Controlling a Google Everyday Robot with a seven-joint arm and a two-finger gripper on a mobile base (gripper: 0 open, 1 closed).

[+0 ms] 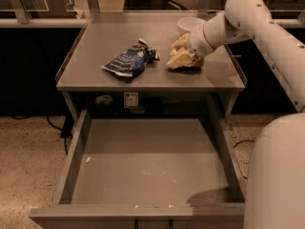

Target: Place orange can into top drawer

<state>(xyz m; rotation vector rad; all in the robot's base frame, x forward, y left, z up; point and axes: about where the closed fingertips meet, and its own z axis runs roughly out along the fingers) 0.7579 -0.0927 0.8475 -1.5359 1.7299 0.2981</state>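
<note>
Claw point(183, 57): low over the counter point(95, 75), right side, just in front of the white bowl point(189, 24); its opening cannot be told.
Orange can: not distinguishable, probably hidden at the claw.
Top drawer point(147, 171): stands open below.
Care: grip the can firmly and upright, then lift clear of the counter edge before lowering.

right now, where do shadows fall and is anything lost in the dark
Camera view: warm, dim light; a dark shadow lies on the drawer floor at its near right corner. Same view: the recess under the table is nearly black. Same view: the gripper, low on the table by the bowl, shades the surface beside it.
</note>
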